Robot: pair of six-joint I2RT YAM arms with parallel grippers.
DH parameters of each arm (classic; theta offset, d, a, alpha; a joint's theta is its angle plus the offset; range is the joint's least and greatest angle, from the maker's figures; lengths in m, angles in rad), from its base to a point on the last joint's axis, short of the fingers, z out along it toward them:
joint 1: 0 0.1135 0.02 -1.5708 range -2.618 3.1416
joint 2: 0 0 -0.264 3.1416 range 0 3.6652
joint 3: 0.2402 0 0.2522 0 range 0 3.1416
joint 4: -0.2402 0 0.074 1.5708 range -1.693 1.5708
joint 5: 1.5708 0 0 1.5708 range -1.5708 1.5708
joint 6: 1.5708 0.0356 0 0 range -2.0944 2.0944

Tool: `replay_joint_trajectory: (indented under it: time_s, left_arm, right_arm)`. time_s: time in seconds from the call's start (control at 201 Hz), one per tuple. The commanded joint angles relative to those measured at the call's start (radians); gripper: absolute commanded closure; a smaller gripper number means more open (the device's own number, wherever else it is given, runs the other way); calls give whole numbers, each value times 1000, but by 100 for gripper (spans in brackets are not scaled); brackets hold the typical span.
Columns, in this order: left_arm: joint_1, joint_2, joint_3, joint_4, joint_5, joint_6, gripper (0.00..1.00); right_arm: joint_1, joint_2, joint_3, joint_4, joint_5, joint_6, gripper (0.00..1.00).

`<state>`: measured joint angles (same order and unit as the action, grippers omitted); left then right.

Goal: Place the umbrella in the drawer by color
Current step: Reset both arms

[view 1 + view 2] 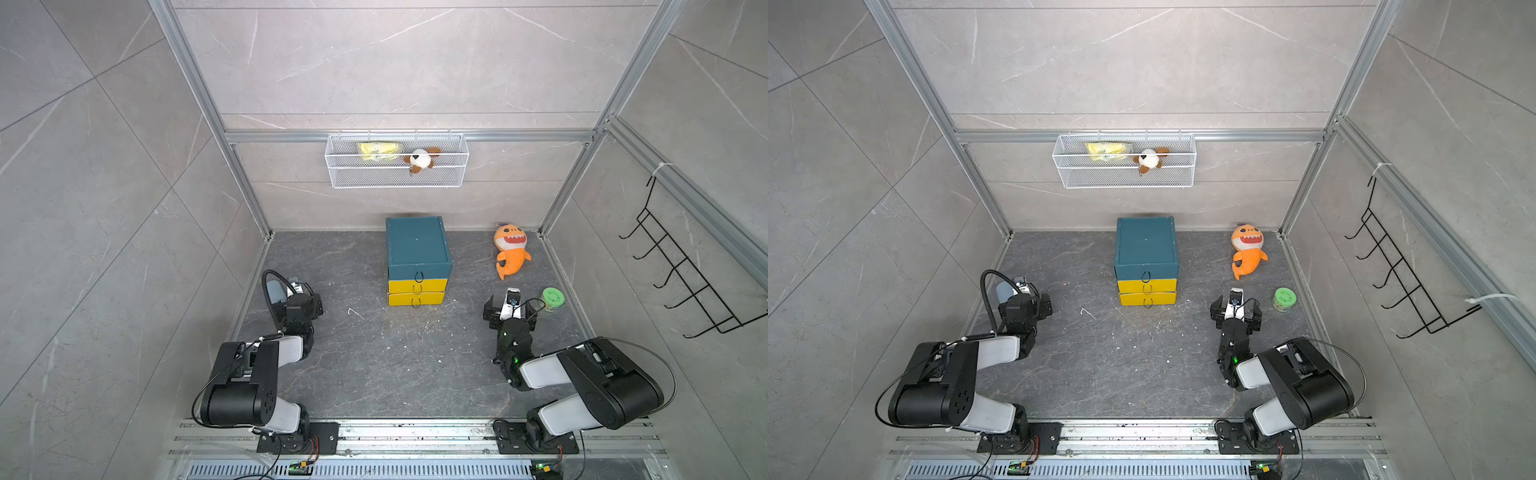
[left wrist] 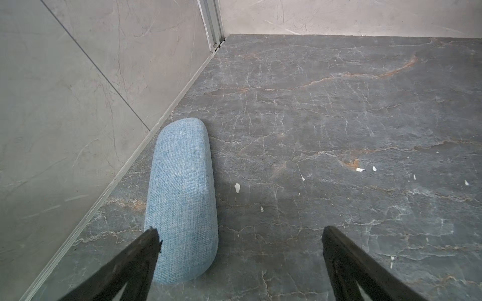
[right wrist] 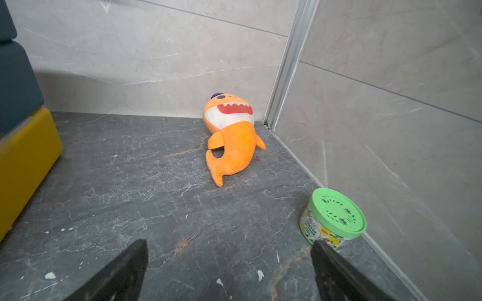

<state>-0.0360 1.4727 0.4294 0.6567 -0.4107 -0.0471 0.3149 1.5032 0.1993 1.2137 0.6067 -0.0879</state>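
The umbrella seems to be the light blue fabric case [image 2: 182, 198], a rounded capsule lying flat on the dark floor [image 2: 339, 130], along the left wall [image 2: 65, 104] and just beside it. The left gripper [image 2: 241, 233] hovers at its nearer end with fingers spread wide, grasping nothing. One finger stands over the edge of the case, so I think the gripper must shift toward the wall before it can close around it. The right gripper [image 3: 229, 245] is also released and empty; it faces the orange shark plush [image 3: 232, 140] and the green-lidded tin [image 3: 333, 216], which the task does not need. The drawer chest [image 1: 417, 249] has all three drawers closed. By color the case belongs in the teal top drawer [image 1: 419, 272], not the yellow drawers [image 1: 417, 285], so its cord loop [image 1: 419, 276] probably must be pulled first
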Motion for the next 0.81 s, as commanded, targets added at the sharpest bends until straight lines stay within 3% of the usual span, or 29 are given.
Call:
replay_joint_trajectory:
  time_s: [0.0,0.06,0.109,0.169,0.239,0.304,0.378,0.528,0.582,0.622,0.662,0.722,0.761,0.806]
  left_arm:
    - [7,3,31,6,16,-3,0]
    - [7,2,30,6,15,-3,0]
    - [7,1,28,6,16,-3,0]
    - [7,-1,27,8,15,-3,0]
    - [7,3,29,4,15,-2,0]
    - [7,4,34,-2,16,1,0]
    - [7,14,63,-47,15,4,0]
    - [5,171,336,-407,18,3,0]
    - [6,297,562,-768,53,-56,0]
    - [-10,405,674,-854,77,-13,0]
    - [-68,464,718,-871,-32,33,0]
    - [-182,462,639,-695,-403,75,0]
    - [-226,404,517,-489,-487,137,0]
    - [-235,318,406,-354,-438,174,0]
  right_arm:
    - [-65,-40,57,-164,-193,56,0]
    - [-131,-20,67,-192,-305,94,0]
    - [-142,70,46,-5,-305,72,0]
    - [-149,-6,72,-206,-319,112,0]
    - [-157,48,77,-105,-315,90,0]
    - [-155,7,121,-275,-321,104,0]
    - [-155,36,125,-224,-318,92,0]
    - [-154,30,128,-244,-319,95,0]
    - [-154,30,129,-243,-318,95,0]
    - [-155,33,128,-233,-319,93,0]
    - [-156,30,130,-244,-320,95,0]
    - [-155,32,127,-235,-320,94,0]
    - [-155,31,129,-239,-321,93,0]
    - [-155,32,129,-238,-319,94,0]
